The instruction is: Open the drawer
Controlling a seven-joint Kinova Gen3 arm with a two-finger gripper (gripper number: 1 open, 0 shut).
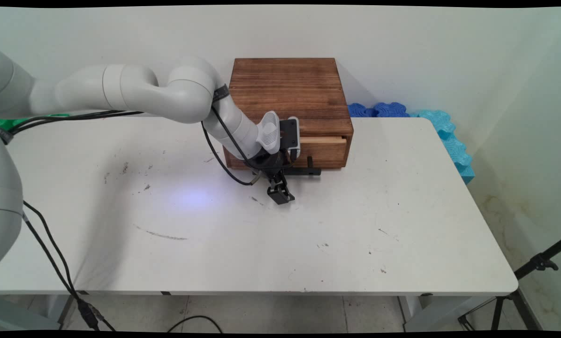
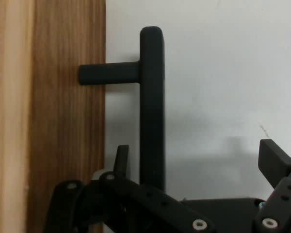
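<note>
a white robot arm (image 1: 121,94) reaches in from the left across a white table (image 1: 308,234), its black gripper (image 1: 280,192) lowered close to the tabletop just in front of a dark wooden box (image 1: 287,94) that stands at the table's far edge against the wall. the box has a single drawer (image 1: 325,150) in its front, its paler upper edge showing, and a black bar handle (image 1: 304,171) stands off the drawer front on short posts. seen from the hand, the handle (image 2: 152,107) runs up the middle of the view, joined to the brown wood (image 2: 63,121) on the left by one stubby post, with bare white tabletop (image 2: 223,97) on the right. the gripper (image 2: 194,170) is released, its jaws spread wide: one finger (image 2: 121,158) sits in the narrow gap between the wood and the bar, the other finger (image 2: 274,162) stands well off on the bar's far side, so the handle lies between them without either finger pressing on it. black cables (image 1: 224,155) loop down from the wrist and others trail off the table's left side. behind the box, blue foam pieces (image 1: 379,110) and lighter turquoise foam (image 1: 449,136) line the table's far right corner, and a black tripod leg (image 1: 519,281) shows on the floor at lower right.
</note>
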